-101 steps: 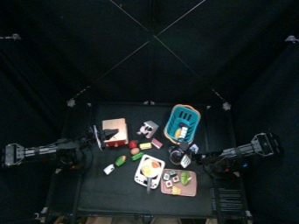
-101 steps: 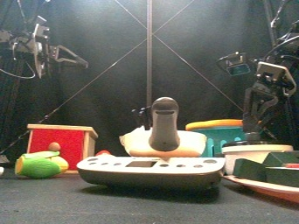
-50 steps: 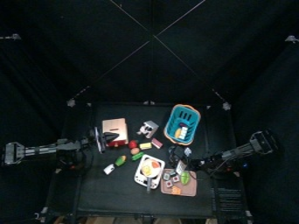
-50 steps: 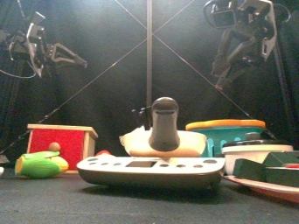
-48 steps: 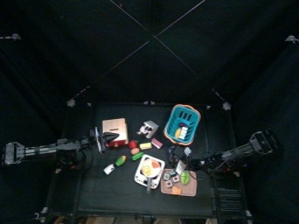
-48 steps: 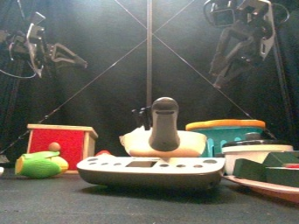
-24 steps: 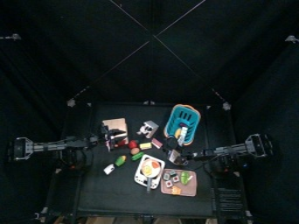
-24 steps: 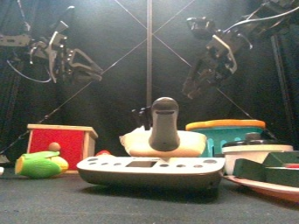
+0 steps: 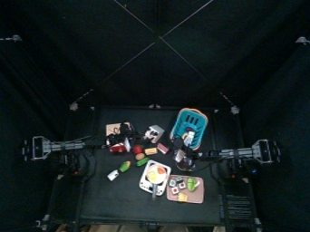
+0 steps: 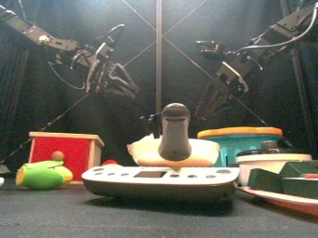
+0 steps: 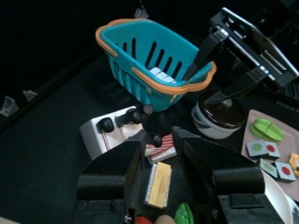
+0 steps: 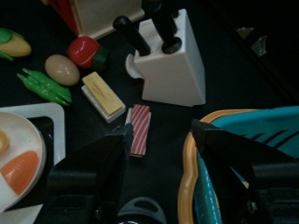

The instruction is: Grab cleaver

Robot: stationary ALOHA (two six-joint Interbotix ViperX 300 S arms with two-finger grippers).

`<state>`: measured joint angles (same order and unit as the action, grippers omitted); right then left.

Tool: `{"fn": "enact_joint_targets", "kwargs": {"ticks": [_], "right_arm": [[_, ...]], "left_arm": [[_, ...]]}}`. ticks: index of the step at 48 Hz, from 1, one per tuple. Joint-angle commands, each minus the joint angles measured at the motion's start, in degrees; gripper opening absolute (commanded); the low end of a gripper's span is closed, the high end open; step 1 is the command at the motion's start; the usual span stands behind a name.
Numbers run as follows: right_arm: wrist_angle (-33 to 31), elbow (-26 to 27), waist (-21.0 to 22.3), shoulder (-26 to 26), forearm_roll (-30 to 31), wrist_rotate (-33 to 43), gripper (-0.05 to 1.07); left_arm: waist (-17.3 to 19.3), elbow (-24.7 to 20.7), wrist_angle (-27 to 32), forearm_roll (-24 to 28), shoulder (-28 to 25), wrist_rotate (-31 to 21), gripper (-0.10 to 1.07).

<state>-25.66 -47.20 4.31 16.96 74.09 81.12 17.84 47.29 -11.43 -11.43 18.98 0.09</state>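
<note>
The cleaver's blade does not show. Several black handles stick out of a white knife block (image 12: 170, 63), and I cannot tell which is the cleaver's. The block (image 11: 114, 133) stands beside the teal basket (image 11: 156, 52) near the table's middle (image 9: 154, 132). In the front view black handles rise from it. My left gripper (image 11: 176, 175) hovers open on the block's left, above the table (image 10: 114, 76). From the right, my right gripper (image 12: 158, 150) also hangs open by the basket's rim (image 10: 224, 82). Neither gripper holds anything.
A red box (image 9: 119, 134) stands at the left. Toy foods lie around the block: a yellow slab (image 12: 103, 94), a striped strip (image 12: 138, 129) and a tomato (image 12: 84, 48). A cutting board (image 9: 155, 175) and a toy stove sit at the front.
Both arms have swung in from the sides toward the table's middle, and the left one has come down. The left gripper's jaws have spread wider.
</note>
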Motion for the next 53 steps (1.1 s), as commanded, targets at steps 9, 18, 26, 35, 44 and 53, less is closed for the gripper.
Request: {"fn": "enact_joint_targets", "kwargs": {"ticks": [9, 18, 26, 35, 44, 53], "right_arm": [[0.4, -0.2, 0.1, 1.6, 0.3, -0.1, 0.89], [0.4, -0.4, 0.0, 1.6, 0.3, -0.1, 0.89], [0.4, -0.4, 0.1, 1.6, 0.3, -0.2, 0.89], [0.4, -0.4, 0.1, 1.6, 0.3, -0.2, 0.89], [0.4, -0.6, 0.4, 1.6, 0.3, -0.2, 0.89], [0.4, -0.8, 0.4, 1.6, 0.3, -0.1, 0.89]], "left_arm": [[2.6, -7.1, 4.4, -0.4, -6.1, -0.1, 0.71], [4.7, -8.2, 5.1, -0.4, -7.3, 0.0, 0.71], [5.5, -8.5, 5.3, -0.4, -8.6, 0.0, 0.71], [6.2, -9.0, 4.9, -0.3, -11.2, 0.0, 0.71], [6.5, -10.0, 4.9, -0.3, -12.7, 0.0, 0.71], [6.8, -10.5, 4.9, -0.2, -13.9, 0.0, 0.7]]}}
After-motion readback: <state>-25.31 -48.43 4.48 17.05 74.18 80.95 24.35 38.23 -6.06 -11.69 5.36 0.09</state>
